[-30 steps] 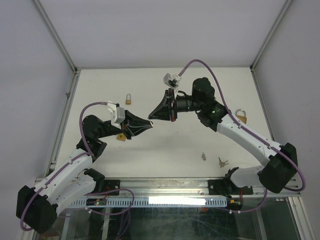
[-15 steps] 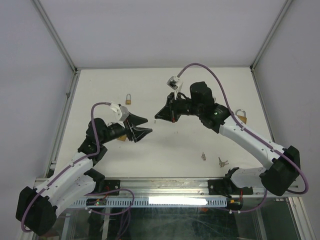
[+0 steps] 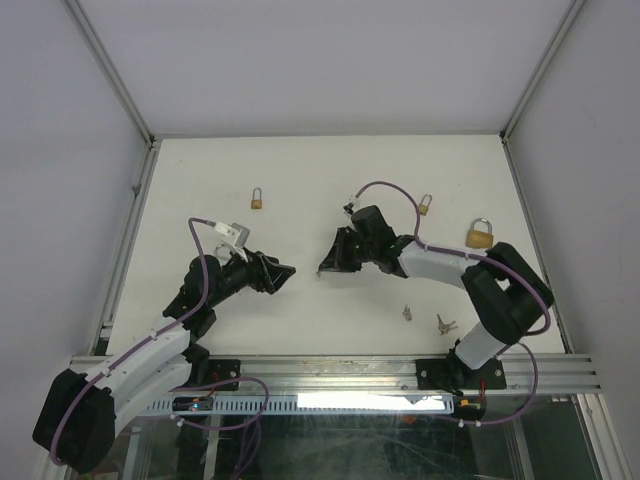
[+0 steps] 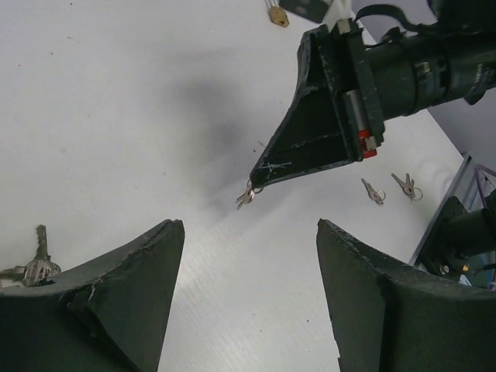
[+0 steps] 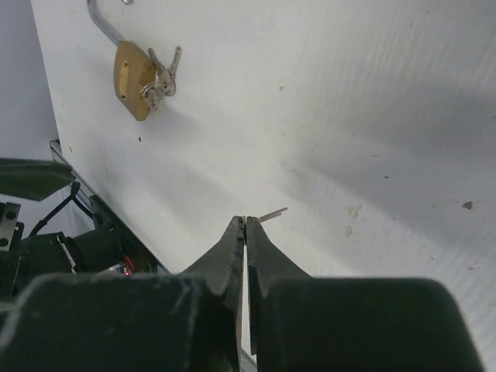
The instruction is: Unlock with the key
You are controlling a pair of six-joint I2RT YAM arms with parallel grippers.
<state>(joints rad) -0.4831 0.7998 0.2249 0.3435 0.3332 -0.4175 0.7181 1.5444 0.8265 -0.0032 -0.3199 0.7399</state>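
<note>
- Your right gripper (image 4: 256,177) is pinched shut. Its dark, tapered fingers meet in a sharp point low over the matte white table (image 3: 300,170), near the middle.
- A thin, silvery key (image 4: 246,195) sticks out from that point, clamped between the tips.
- Your left gripper (image 4: 248,229) stands wide with nothing between its dark, scuffed, wedge-shaped fingers. It sits just left of the right gripper and faces it.
- A brass padlock (image 5: 130,87) with a curved steel shackle lies flat on the left side, with a key bunch (image 5: 161,76) against its body.
- At the far left sits a small brass padlock (image 3: 257,200). At the far right are a second small padlock (image 3: 425,205) and a large brass padlock (image 3: 480,236).
- Two small bunches of keys (image 3: 407,313) lie at the near right.
</note>
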